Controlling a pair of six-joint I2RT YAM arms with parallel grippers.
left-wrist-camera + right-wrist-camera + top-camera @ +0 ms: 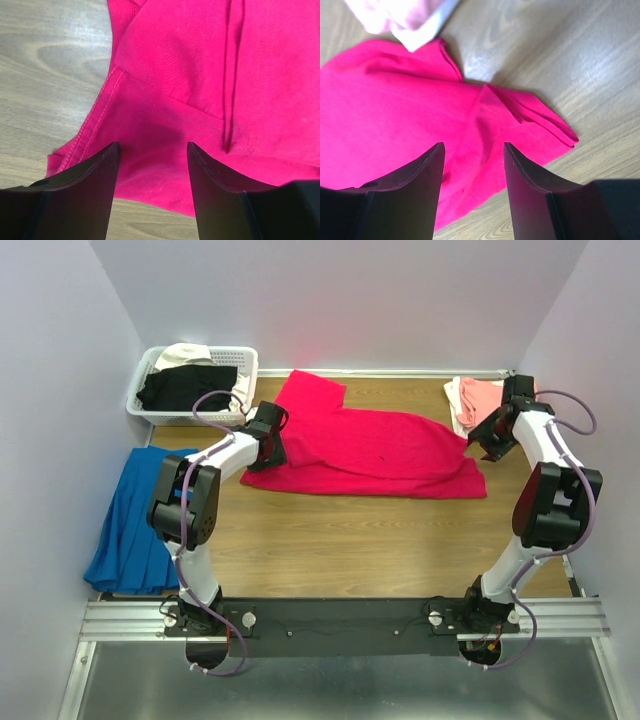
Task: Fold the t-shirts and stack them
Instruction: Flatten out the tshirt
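Where the table (350,540) meets the left wall, a blue cloth (140,520) lies flat. Behind it, a white basket (139,408) holds a black t-shirt (188,388) and a cream t-shirt (185,353). The left gripper (153,150) hangs over the left hem of the red t-shirt (380,450), fingers spread, holding nothing. The red t-shirt lies across the middle of the table, partly folded. The right gripper (473,150) hangs over its right corner, fingers likewise spread and empty. At the back right, a salmon-pink t-shirt (480,400) rests on a white t-shirt (454,405), just beside the red t-shirt.
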